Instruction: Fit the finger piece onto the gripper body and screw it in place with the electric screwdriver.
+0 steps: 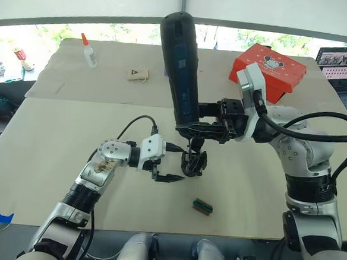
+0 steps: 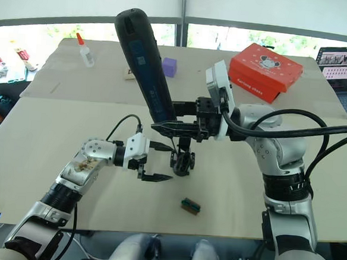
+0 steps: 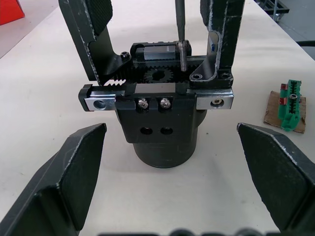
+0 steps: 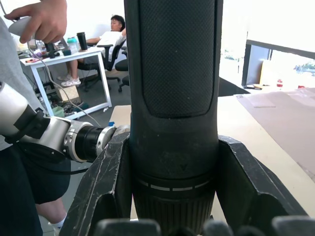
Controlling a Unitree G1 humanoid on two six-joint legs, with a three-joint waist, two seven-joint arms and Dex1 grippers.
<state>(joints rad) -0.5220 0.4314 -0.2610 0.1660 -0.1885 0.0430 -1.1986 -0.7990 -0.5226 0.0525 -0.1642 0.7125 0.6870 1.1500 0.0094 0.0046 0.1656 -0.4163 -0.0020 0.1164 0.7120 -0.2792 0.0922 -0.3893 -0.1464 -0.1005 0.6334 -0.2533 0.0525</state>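
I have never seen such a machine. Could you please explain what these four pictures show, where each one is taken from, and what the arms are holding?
It is a humanoid robot with two arms, working at a table. Two pictures come from cameras on its head, looking down; the other two from a camera on each wrist. The right gripper is shut on an electric screwdriver, held nearly upright, its thin bit going down into a small black gripper body standing on the table. The left gripper is open beside that body and holds nothing. Also on the table: a small green block, a red box, a glue bottle and a laptop.
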